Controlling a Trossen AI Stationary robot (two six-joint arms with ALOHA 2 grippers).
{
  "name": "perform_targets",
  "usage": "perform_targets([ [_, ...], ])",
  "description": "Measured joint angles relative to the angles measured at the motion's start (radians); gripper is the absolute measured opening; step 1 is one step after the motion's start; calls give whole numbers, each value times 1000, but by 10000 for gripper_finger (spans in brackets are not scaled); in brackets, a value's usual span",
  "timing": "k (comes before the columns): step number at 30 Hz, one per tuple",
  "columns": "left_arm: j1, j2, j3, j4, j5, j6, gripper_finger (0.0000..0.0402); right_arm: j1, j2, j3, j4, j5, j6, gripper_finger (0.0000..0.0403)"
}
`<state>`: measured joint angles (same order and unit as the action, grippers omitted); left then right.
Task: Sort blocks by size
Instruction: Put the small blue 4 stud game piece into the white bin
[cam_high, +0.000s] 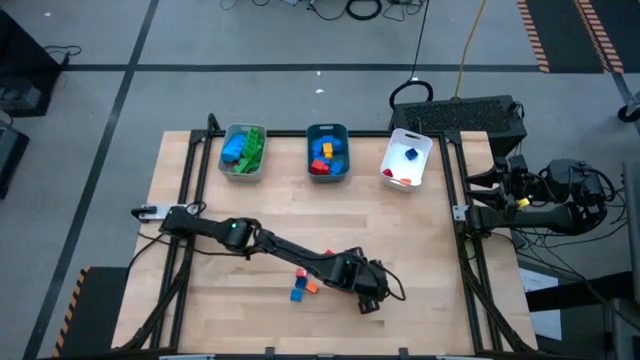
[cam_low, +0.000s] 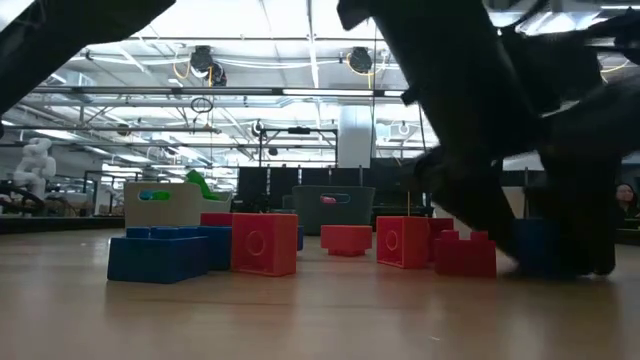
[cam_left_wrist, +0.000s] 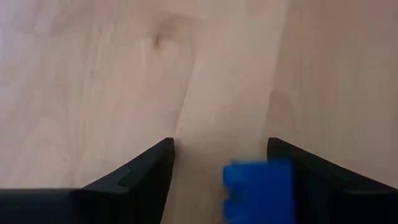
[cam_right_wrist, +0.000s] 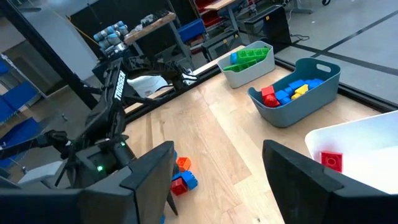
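Trays: three in a row at the desk's 12 o'clock edge. The grey tray (cam_high: 242, 151) holds one blue and several green blocks; the teal tray (cam_high: 327, 152) holds blue, red and yellow blocks (exact number unclear, they overlap); the white tray (cam_high: 407, 158) holds one blue and one or two red blocks.

Loose blocks (cam_high: 302, 283): a small cluster on the bare wood toward 6 o'clock of desk centre, showing blue, red and orange in the high view. The low view shows about six there, red and blue, some hidden behind others.

Left end effector (cam_high: 378, 290): reached across to just 3 o'clock of that cluster, down at the desk. Fingers are spread; a small blue block (cam_left_wrist: 258, 190) sits between them against one finger, not yet clamped.

Right end effector (cam_right_wrist: 217, 180): parked off the desk's 3 o'clock side, fingers apart, nothing between them.

Surface: pale wood desk (cam_high: 420, 230) in a black frame. Room: grey floor with dark lines, cables, shelving and ceiling lights beyond.

Hidden: the left arm blocks the low view's right side.
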<state>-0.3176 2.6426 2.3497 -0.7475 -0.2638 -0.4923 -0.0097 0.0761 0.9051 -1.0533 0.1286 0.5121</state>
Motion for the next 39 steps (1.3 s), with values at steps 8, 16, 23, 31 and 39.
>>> perform_targets([
  [8, 1, 17, 4, -3, 2, -27, 257, 0, 0, 0, 0, 0, 0, 238],
  [16, -23, 37, 6, -29, -19, -57, 184, 0, 0, 0, 0, 1, -3, 238],
  [23, -10, 35, 10, -37, -13, -33, 94, 0, 0, 0, 0, 1, -4, 238],
  [31, 32, 6, 4, -25, 12, 36, 94, 0, 0, 0, 0, 1, -2, 238],
  [39, 142, -81, 2, 37, -27, 114, 94, 0, 0, 0, 1, 5, -3, 238],
])
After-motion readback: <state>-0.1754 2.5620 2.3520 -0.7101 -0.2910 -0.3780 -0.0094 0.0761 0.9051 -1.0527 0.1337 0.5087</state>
